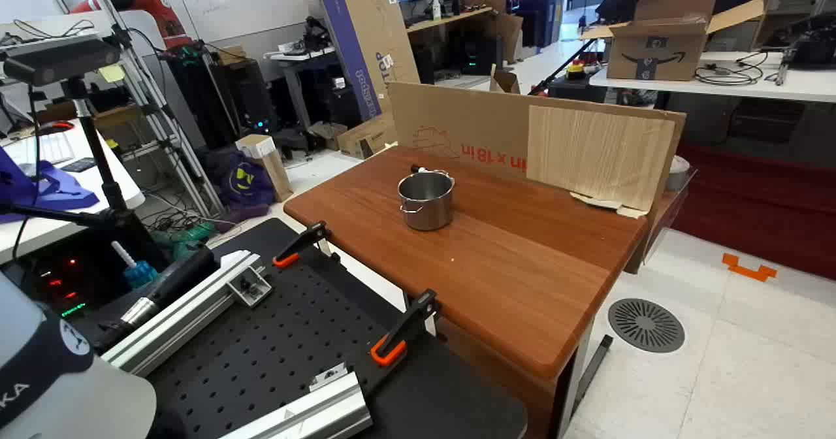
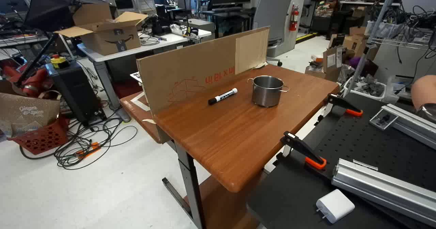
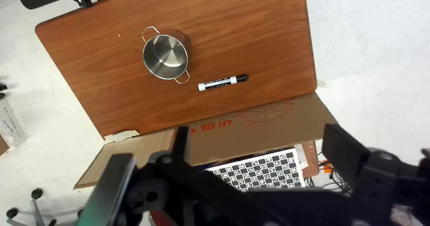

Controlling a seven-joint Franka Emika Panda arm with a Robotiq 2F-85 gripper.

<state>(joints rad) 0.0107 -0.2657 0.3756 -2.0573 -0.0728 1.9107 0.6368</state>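
Observation:
A steel pot (image 2: 266,92) with two wire handles stands upright on the brown wooden table (image 2: 218,143). It shows in an exterior view (image 1: 426,200) and from above in the wrist view (image 3: 165,57); I see nothing inside it. A black and white marker (image 3: 222,82) lies on the table beside the pot, apart from it. In an exterior view the marker (image 1: 418,169) is mostly hidden behind the pot. My gripper (image 3: 256,132) shows only in the wrist view, with its fingers wide apart and nothing between them. It is above the scene, touching nothing visible.
An upright cardboard panel (image 2: 190,75) stands along the table's far edge. Two black and orange clamps (image 1: 405,328) (image 1: 300,244) sit at the near edge. A black perforated board (image 1: 261,347) with metal rails adjoins it. A checkered board (image 3: 258,170) lies behind the panel.

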